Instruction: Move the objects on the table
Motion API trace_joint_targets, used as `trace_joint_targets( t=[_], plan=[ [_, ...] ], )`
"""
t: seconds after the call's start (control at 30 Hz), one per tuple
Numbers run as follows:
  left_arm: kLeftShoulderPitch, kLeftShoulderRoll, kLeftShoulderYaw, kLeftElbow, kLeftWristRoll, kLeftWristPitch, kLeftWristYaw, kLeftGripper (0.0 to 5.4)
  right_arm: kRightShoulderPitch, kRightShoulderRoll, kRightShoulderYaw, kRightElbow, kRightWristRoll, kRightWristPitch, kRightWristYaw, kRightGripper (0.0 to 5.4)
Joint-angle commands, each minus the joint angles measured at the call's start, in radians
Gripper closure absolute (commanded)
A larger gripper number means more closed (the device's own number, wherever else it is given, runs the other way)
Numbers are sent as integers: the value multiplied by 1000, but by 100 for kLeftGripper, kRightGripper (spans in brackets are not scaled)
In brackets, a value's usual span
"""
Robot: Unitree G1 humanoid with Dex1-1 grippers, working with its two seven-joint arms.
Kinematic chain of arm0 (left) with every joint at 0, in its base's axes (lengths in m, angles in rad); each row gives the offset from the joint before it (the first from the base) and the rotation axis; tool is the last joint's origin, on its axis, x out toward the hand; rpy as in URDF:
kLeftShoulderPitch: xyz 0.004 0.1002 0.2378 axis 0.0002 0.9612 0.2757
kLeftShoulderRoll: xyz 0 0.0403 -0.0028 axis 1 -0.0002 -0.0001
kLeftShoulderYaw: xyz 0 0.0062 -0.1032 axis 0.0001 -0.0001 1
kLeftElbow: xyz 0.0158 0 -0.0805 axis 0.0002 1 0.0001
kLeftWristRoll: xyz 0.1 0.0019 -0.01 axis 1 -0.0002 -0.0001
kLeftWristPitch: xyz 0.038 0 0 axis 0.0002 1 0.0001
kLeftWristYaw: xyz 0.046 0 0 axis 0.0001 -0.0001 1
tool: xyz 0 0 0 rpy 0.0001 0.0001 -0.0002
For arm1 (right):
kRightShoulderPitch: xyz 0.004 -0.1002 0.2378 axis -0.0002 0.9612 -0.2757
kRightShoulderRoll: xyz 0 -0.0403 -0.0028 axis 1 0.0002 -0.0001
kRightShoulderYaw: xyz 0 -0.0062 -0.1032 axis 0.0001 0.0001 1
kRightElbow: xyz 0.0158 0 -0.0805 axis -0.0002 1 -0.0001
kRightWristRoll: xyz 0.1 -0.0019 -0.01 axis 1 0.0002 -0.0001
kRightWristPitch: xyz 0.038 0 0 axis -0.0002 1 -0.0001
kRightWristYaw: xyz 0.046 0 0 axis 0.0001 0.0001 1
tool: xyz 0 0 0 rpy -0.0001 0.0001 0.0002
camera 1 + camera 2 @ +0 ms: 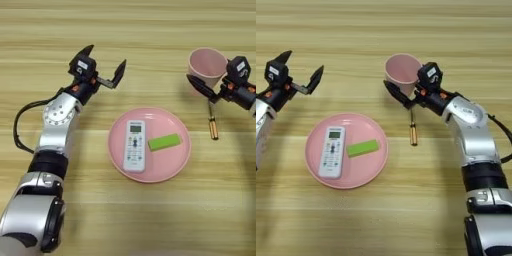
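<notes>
Pink plastic dominates the near middle of the wooden table [150,220]: a round plate [172,167] carries a white remote control [134,145] lying with its long axis near-to-far, and just to its right a bright green block [164,142], long axis running left-right and tilted slightly up at its right end; the two lie side by side, close but seemingly apart. Further back on the right a small screwdriver [413,130] with an amber handle lies on the bare wood, handle toward the robot, its tip hidden under the right gripper [406,95]; that gripper is spread, one finger low in front of the pale pink cup [401,72], the other at its right wall, so the upright cup sits between them but does not look clamped; whether either finger touches it is hard to judge. On the far left the left gripper [105,67] hangs splayed and empty, well apart from everything; the right arm is plainly nearer the cup.
</notes>
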Motion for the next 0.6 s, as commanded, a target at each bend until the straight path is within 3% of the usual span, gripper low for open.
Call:
trace_joint_targets(
  t=[0.03, 0.23, 0.47, 0.6],
  plan=[
    [32, 27, -20, -93, -64, 54, -119, 0, 33, -36, 3, -97, 41, 31, 62, 96],
    [102, 65, -80, -281, -144, 138, -306, 0, 81, -68, 22, -220, 87, 62, 151, 97],
    [176, 108, -201, -456, -148, 205, -459, 0, 148, -86, 69, -393, 170, 136, 244, 97],
    [203, 119, -263, -511, -138, 225, -517, 0, 178, -98, 108, -459, 175, 157, 276, 97]
  ],
)
